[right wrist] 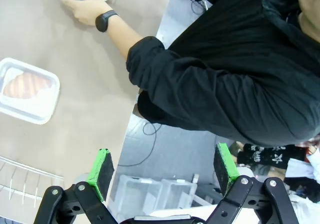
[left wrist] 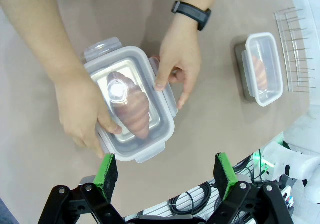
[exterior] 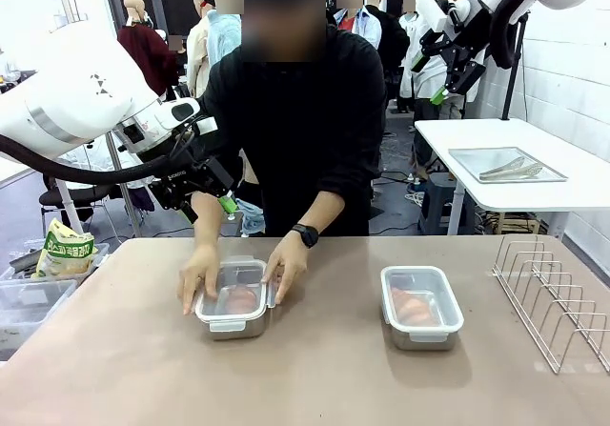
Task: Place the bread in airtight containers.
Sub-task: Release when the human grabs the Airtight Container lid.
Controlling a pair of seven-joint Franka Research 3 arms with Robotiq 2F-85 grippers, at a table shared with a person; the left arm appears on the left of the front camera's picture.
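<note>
My left gripper [left wrist: 167, 171] hangs wide apart and empty above the tabletop [left wrist: 30, 149], touching nothing; its green pads [left wrist: 106, 170] frame the lower edge of the left wrist view. Just above them, left of centre, sits one airtight container [left wrist: 131, 102] with a croissant [left wrist: 132, 103] inside under the clear lid. The person's hands [left wrist: 177, 58] press on both its sides.

Risk, as I judge it: if I descend now I strike those hands, or nudge the tin and spoil the lid's seating. A latch half-closed would leave the seal poor.

My right gripper [right wrist: 163, 171] is likewise spread and empty, high off the table edge. The second container [left wrist: 262, 68], upper right, holds its croissant [left wrist: 256, 66], lid on.
</note>
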